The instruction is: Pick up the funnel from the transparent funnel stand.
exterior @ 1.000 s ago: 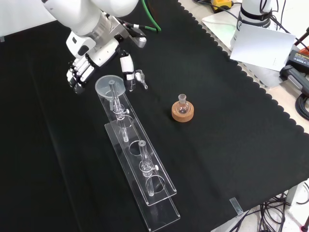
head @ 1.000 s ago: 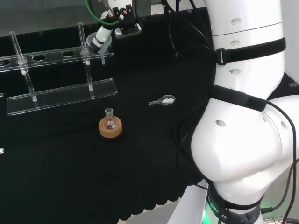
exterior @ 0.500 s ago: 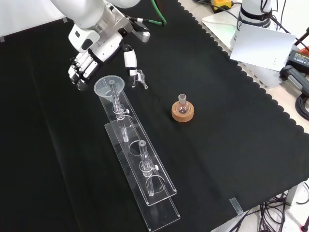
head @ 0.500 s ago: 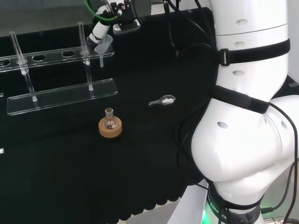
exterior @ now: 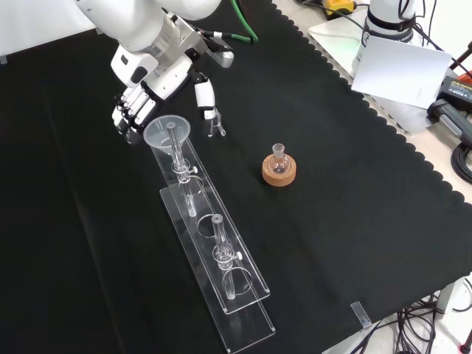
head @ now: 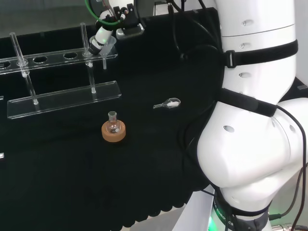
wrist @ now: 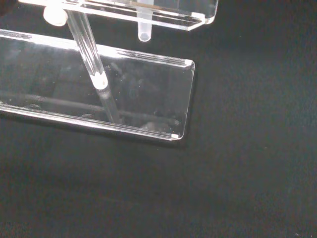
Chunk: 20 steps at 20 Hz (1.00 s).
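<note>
The hand (exterior: pixel 144 99) is hovering just beside the funnel (exterior: pixel 167 131) sitting in the stand (exterior: pixel 221 276), fingers extended, thumb spread, gripping nothing.

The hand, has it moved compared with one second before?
Yes. In the front view the hand has shifted rightward, closer to the funnel in the transparent funnel stand, which stayed in place.
</note>
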Available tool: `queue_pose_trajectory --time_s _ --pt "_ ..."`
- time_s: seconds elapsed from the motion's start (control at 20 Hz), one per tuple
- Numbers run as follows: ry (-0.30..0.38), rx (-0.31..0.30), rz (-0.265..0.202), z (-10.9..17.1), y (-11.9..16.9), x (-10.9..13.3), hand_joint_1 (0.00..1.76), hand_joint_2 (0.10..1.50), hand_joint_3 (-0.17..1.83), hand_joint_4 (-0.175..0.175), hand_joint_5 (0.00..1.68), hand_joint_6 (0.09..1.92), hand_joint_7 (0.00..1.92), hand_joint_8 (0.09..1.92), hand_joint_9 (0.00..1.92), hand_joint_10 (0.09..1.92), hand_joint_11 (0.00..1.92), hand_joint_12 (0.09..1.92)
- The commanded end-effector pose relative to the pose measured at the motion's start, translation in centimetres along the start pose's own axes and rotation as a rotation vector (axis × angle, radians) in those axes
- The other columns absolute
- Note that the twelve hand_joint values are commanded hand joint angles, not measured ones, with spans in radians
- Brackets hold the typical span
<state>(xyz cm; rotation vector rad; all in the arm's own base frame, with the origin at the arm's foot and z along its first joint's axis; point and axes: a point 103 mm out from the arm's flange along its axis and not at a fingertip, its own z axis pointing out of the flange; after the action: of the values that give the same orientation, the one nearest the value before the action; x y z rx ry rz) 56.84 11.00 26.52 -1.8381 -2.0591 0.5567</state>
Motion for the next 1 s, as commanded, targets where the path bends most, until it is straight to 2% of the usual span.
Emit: queue_pose_trajectory --time_s 0.05,0.15,0.25,0.4,1.0 --pt "0.007 0.009 -0.012 0.2 0.5 0.2 0.54 0.68 0.02 0.031 0.0 0.09 0.0 0.09 0.0 0.09 0.04 0.09" --pt "0.006 0.013 -0.012 0.2 0.7 0.1 0.54 0.69 0.01 0.031 0.0 0.09 0.0 0.09 0.0 0.09 0.02 0.11" --pt "-0.003 0.013 -0.007 0.2 0.7 0.2 0.55 0.69 0.01 0.036 0.0 0.09 0.0 0.09 0.0 0.09 0.01 0.3" --pt "-0.003 0.022 0.0 0.4 1.1 -0.4 0.55 0.69 0.01 0.038 0.0 0.09 0.0 0.09 0.0 0.09 0.0 0.43" --pt "-0.019 0.023 0.018 0.6 1.8 -0.7 0.57 0.7 0.01 0.032 0.0 0.09 0.0 0.09 0.0 0.09 0.0 0.67"
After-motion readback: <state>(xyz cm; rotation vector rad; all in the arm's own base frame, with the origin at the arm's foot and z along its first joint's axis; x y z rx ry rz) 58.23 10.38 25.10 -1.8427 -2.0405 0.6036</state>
